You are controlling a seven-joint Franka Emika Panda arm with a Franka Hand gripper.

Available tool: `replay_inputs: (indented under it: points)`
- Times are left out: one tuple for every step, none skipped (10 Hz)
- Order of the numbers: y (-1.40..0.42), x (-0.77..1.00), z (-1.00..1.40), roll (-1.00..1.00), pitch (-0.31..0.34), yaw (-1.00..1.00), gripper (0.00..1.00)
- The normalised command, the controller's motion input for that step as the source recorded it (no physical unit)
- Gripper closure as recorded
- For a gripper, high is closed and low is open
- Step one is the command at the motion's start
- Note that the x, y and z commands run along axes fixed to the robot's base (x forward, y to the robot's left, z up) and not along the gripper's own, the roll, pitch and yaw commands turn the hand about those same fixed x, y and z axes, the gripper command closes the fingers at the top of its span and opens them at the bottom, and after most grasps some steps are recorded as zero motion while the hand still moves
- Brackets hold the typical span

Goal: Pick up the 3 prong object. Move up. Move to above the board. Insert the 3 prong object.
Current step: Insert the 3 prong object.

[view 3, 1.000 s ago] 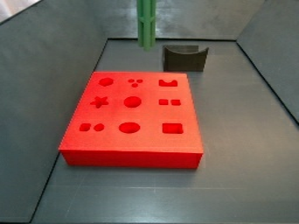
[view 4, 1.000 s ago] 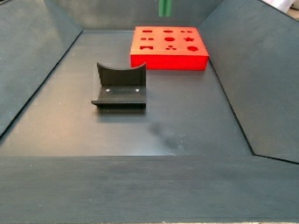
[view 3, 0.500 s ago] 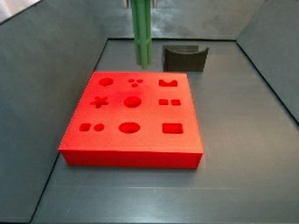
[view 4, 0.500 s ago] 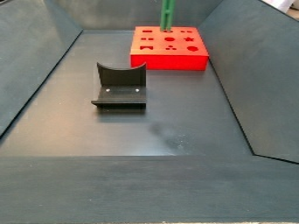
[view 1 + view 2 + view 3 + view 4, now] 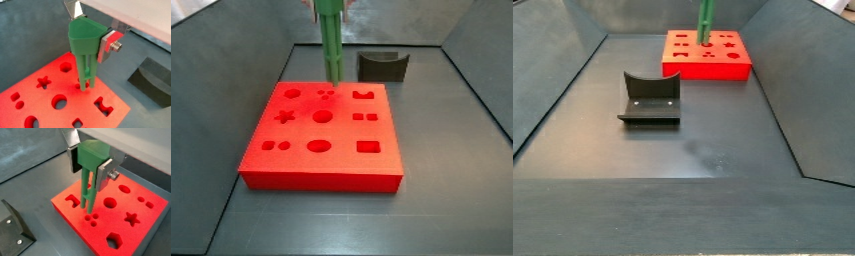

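Note:
My gripper is shut on the wide head of the 3 prong object, a green peg hanging upright with its prongs down. It also shows in a wrist view, with silver fingers clamping the head on both sides. The board is a bright red slab with shaped cutouts. The prong tips hang a little above the board, close to the three small dots near its far edge. In both side views the peg stands over the board; the gripper is mostly cut off at the top.
The fixture, a dark U-notched bracket, stands on the grey floor beyond the board and shows in a side view and in both wrist views. Sloping grey walls enclose the floor.
The gripper has lowered the green peg over the board; the prong tips have come down from above the far edge to near the three small dots.

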Motion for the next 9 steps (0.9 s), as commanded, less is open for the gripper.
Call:
replay_inputs:
  points:
    - [0.0,0.0,-0.23,0.01,-0.037,0.0,1.0]
    - [0.01,0.0,-0.16,0.01,-0.016,0.0,1.0]
    - [0.04,0.0,-0.12,0.01,-0.004,-0.02,1.0]
    - [0.07,-0.04,-0.13,0.02,0.0,-0.04,1.0]
    - [0.05,-0.05,-0.13,0.04,-0.007,-0.03,1.0]
    - [0.05,-0.01,-0.1,0.02,0.0,-0.02,1.0]
    - [0.02,0.0,-0.12,0.03,-0.004,-0.02,1.0]
    - [0.0,-0.02,-0.13,0.03,-0.019,-0.01,1.0]
    - [0.0,0.0,-0.14,0.02,-0.016,-0.01,1.0]
